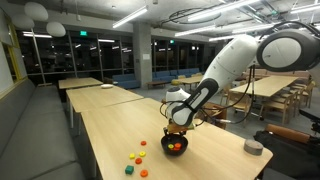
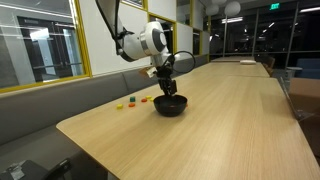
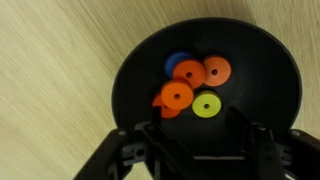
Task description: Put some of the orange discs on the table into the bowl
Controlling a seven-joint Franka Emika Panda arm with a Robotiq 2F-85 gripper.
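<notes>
claw (image 3: pixel 195 138): open, fingers spread, nothing between; hanging just above the bowl in both exterior views
bowl (image 3: pixel 282 70): black, round, on the worktop (image 3: pixel 50 60) directly under the claw
orange discs (image 3: pixel 190 72): four inside the bowl, overlapping, partly covering a blue disc (image 3: pixel 176 61), beside a yellow-green disc (image 3: pixel 206 105)
loose pieces (image 1: pixel 137 157): orange, yellow and green, scattered on the worktop near the bowl
grey round object (image 1: pixel 253 147): on the worktop, well apart from the bowl
farther tables (image 1: pixel 80 84): similar light wood, behind
</notes>
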